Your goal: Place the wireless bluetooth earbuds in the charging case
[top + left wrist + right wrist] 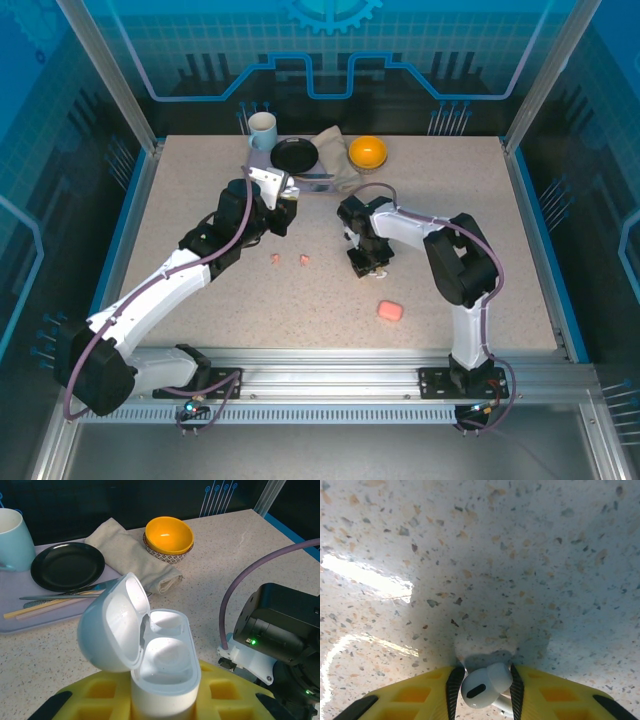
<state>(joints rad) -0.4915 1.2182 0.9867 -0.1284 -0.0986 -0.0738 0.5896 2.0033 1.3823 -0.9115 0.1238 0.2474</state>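
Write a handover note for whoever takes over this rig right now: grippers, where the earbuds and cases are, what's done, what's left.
Left gripper: shut on the white case, lid open.
Right gripper: part open around a white earbud, low over the table.
Two pink earbuds lie loose on the table between the arms. The pink case lies closed, nearer the right arm's base.
Done: white case open, right gripper around one white earbud, not yet gripped. The case wells look empty.
Left: seat that earbud, then the others.
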